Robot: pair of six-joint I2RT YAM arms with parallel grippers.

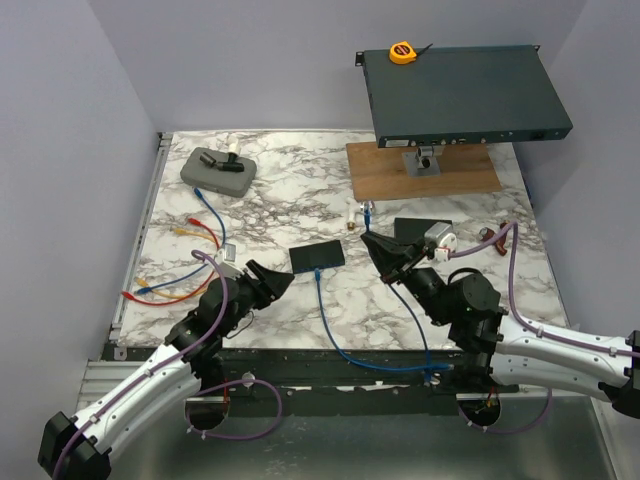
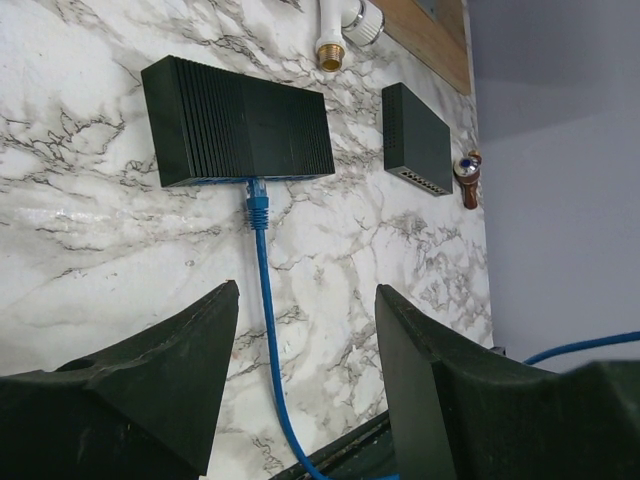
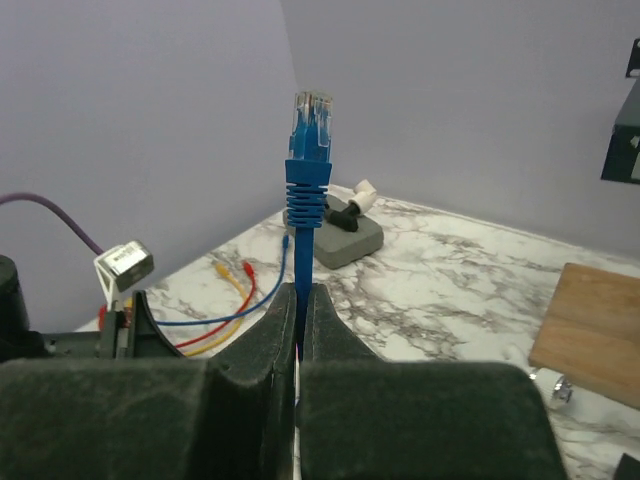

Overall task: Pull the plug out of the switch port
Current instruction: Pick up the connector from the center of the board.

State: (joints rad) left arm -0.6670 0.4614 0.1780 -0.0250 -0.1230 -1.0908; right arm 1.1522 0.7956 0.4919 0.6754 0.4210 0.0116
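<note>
A small black switch [image 1: 317,256] lies flat at mid-table. A blue plug [image 2: 257,195] sits in a port on the near side of this switch [image 2: 240,120], and its blue cable [image 2: 268,330] runs toward the near edge of the table. My left gripper [image 2: 305,290] is open, short of that plug and touching nothing; from above this gripper [image 1: 283,282] is left of the switch. My right gripper [image 3: 300,290] is shut on the same cable's other end, just below the boot. That free blue plug [image 3: 310,140] stands upright above the jaws, seen from above as a plug [image 1: 367,211] over the right gripper [image 1: 370,240].
A second black switch [image 1: 418,230] lies right of centre. A rack unit [image 1: 460,95] with a yellow tape measure [image 1: 401,52] stands over a wooden board [image 1: 420,168]. A grey block [image 1: 217,168] sits back left, with loose red, yellow and blue cables [image 1: 180,260] on the left.
</note>
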